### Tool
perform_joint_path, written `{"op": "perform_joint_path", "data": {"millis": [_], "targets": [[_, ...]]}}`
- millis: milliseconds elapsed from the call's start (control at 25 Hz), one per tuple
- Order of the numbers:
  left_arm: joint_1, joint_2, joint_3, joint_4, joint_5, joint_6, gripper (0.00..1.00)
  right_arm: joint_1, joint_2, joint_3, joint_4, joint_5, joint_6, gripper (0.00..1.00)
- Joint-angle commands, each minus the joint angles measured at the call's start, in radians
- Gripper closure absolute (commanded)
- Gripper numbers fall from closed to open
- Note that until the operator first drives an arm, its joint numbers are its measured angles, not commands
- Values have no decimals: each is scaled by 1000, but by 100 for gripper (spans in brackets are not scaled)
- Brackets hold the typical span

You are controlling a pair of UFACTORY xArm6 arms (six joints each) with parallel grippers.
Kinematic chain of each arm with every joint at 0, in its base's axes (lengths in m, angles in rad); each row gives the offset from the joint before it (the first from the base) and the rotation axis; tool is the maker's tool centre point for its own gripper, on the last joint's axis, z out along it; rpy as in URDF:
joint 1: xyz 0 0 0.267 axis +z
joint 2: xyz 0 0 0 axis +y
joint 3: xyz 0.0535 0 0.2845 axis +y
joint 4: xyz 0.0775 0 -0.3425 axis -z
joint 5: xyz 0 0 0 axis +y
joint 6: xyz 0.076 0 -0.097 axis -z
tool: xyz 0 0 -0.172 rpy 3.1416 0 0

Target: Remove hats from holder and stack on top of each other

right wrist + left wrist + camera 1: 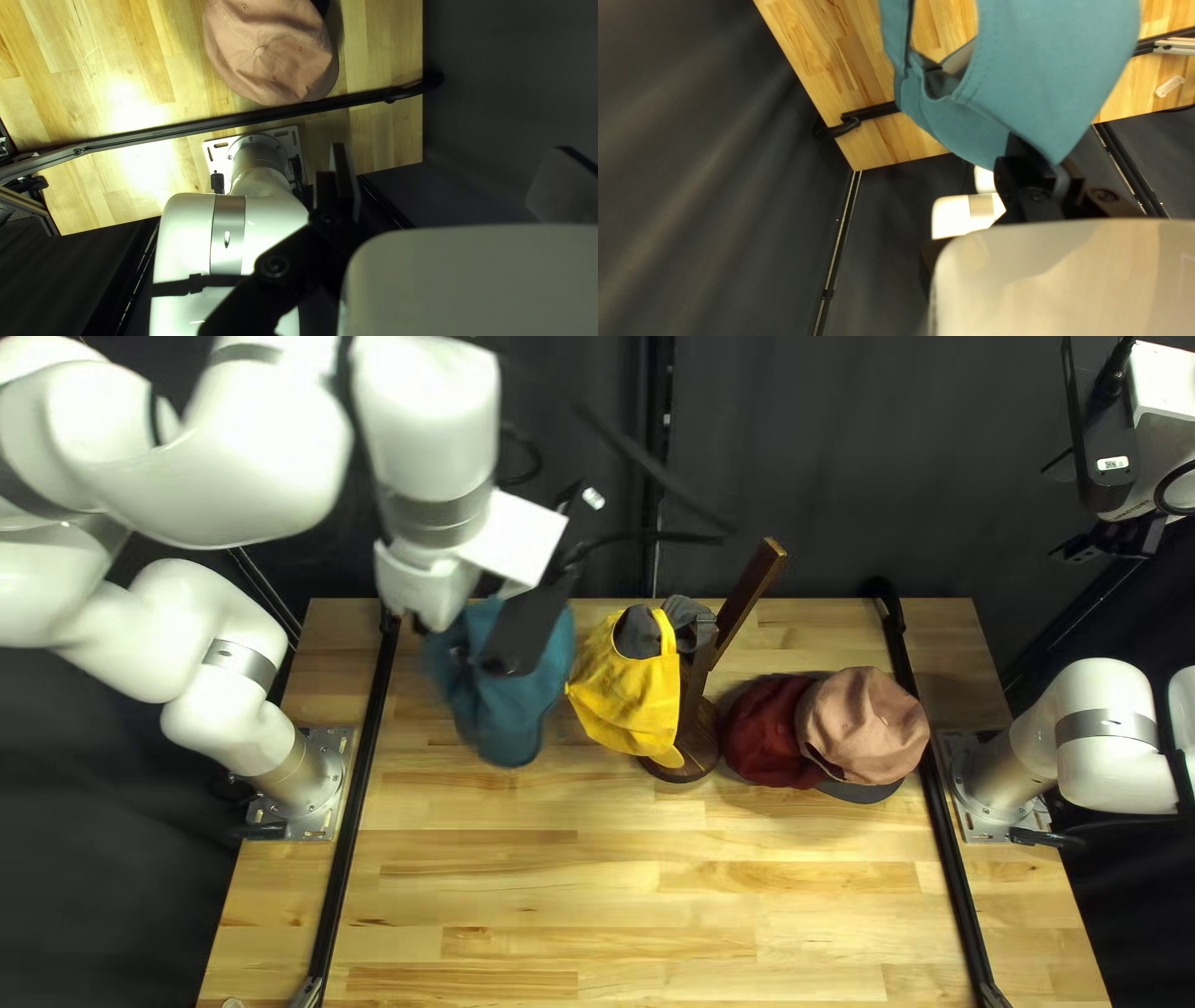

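My left gripper (516,639) is shut on a teal hat (504,695), which hangs above the table left of the holder. In the left wrist view the teal hat (1017,79) drapes over the fingers and hides their tips. The wooden holder (742,593) still carries a yellow hat (627,695) with a grey hat (644,627) behind it. Right of the holder a pink hat (864,721) lies over a red hat (764,728) and a dark brim (859,792). My right gripper (451,182) is open and empty, raised beyond the table's right edge, with the pink hat (271,51) far ahead of it.
Black rails (359,784) run front to back along both sides of the table (597,896). The arm bases (299,784) are bolted at the left and right edges. A dark curtain hangs behind the far edge.
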Motion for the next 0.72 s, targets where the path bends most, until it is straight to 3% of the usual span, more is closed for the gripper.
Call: {"op": "perform_joint_path", "data": {"millis": [40,240,400,440,560,720], "targets": [[1,-29,101,-20,-67,-30,100,0,0,0,0,0,0,0],[49,-69,228,-46,-161,-17,100,0,0,0,0,0,0,0],[59,-146,357,-69,-221,-32,14,0,0,0,0,0,0,0],[59,-176,394,-76,-234,-40,0,0,0,0,0,0,0,0],[59,-223,434,-84,-243,-57,0,0,0,0,0,0,0,0],[59,-216,393,-79,-222,-64,0,0,0,0,0,0,0,0]]}}
